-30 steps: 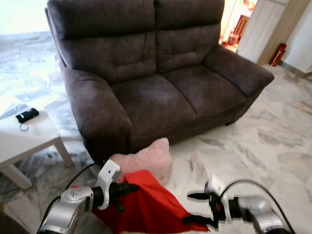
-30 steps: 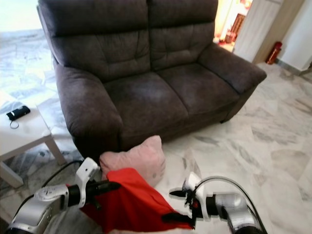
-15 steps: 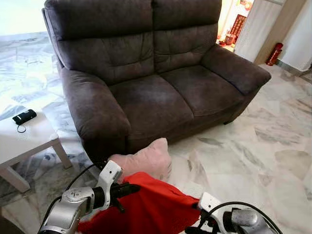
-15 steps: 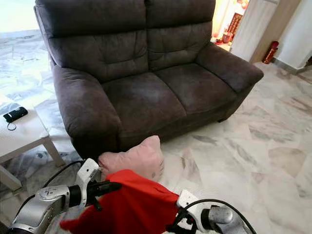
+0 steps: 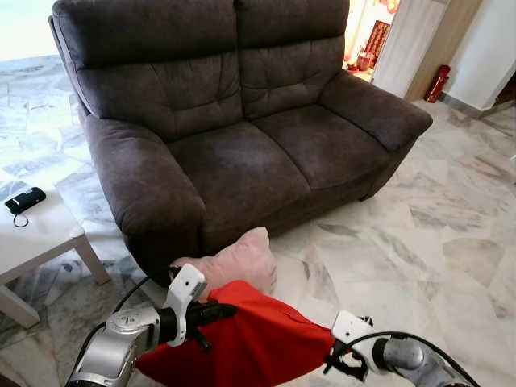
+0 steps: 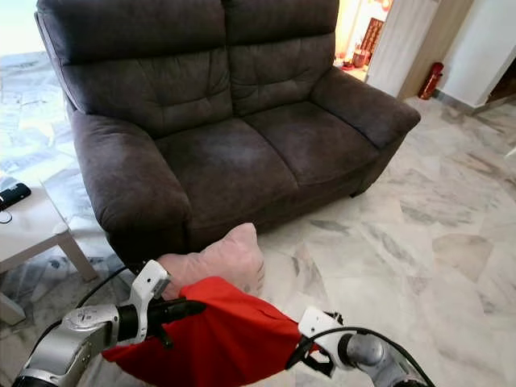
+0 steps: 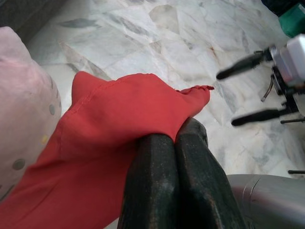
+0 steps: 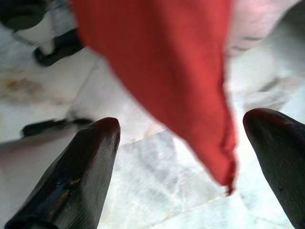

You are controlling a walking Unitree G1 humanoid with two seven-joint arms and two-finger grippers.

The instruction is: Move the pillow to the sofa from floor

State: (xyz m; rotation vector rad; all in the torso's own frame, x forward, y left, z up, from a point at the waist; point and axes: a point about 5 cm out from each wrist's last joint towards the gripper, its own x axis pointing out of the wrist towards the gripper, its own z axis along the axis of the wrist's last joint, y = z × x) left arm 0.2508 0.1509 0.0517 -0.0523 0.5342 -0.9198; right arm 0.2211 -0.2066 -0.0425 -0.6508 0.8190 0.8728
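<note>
A pink pillow [image 5: 234,262] with small dots leans on the floor against the front of the dark brown sofa [image 5: 242,153]. Just in front of it, my left gripper [image 5: 219,311] is shut on a red cloth [image 5: 250,339] that drapes down toward the floor. The wrist view shows the left fingers [image 7: 157,181] pressed together on the red cloth [image 7: 124,119], with the pillow [image 7: 24,95] beside them. My right gripper [image 5: 343,367] is open at the cloth's right corner. In its wrist view, the red cloth [image 8: 176,76] hangs between the spread fingers [image 8: 76,176].
A white side table [image 5: 40,234] with a black device [image 5: 24,199] stands to the left of the sofa. Marble floor [image 5: 435,242] stretches to the right. A red fire extinguisher [image 5: 436,83] stands by the far wall.
The camera has shifted, so the sofa sits further left. My right gripper moved down beside the cloth's right corner. The left gripper keeps its hold.
</note>
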